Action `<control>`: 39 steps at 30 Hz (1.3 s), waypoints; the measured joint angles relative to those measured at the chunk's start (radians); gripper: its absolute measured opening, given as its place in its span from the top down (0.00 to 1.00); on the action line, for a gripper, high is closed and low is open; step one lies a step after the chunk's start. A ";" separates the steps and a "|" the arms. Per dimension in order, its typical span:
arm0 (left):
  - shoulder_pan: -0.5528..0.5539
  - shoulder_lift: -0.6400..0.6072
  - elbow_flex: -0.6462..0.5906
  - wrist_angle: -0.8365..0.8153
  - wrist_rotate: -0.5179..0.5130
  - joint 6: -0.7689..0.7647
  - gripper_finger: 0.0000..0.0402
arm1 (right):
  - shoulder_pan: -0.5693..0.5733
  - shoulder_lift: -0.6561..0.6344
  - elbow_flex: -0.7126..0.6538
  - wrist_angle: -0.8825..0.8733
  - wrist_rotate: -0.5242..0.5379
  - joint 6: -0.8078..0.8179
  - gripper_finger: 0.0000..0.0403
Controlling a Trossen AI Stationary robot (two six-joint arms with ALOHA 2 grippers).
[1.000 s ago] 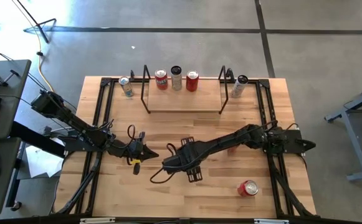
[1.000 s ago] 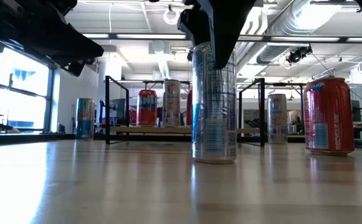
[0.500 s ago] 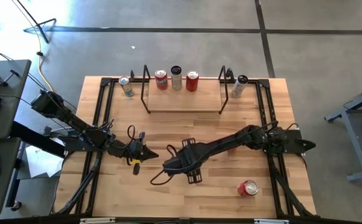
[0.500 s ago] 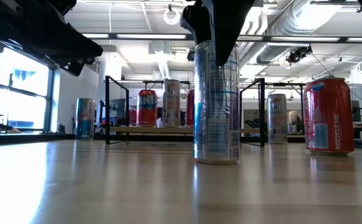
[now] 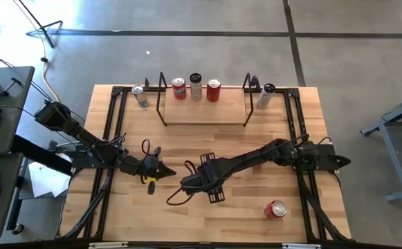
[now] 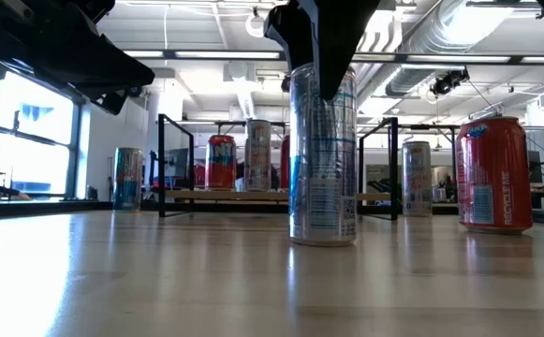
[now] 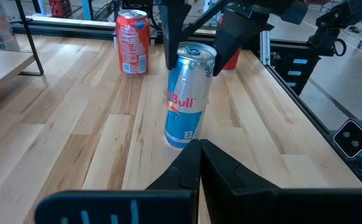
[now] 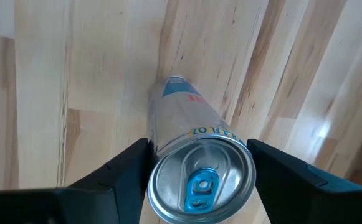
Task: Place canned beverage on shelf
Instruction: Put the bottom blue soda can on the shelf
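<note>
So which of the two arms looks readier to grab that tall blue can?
The right one. The right gripper hangs directly over the tall blue can, one finger on each side of its top. The left gripper sits shut beside it, only pointing at it.

Overhead, tabletop and wrist views share table (image 5: 187, 138).

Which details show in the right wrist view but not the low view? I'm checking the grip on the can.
Only the right wrist view shows the slim can's lid and blue tab, with the right gripper's fingers straddling its rim. Only the low view shows the shelf with cans behind, plus a red can. Both show the slim can upright on the table.
</note>
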 joint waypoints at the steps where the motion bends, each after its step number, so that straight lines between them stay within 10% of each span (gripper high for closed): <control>1: 0.000 0.000 0.000 0.000 0.000 0.000 1.00 | 0.003 0.000 0.000 0.000 0.006 -0.001 0.39; 10: 0.000 0.000 0.000 0.000 0.000 0.000 1.00 | 0.014 0.000 0.000 -0.003 0.033 0.091 0.25; 39: 0.000 0.000 0.000 -0.024 0.000 -0.009 1.00 | 0.050 -0.030 -0.002 0.081 0.189 0.365 0.24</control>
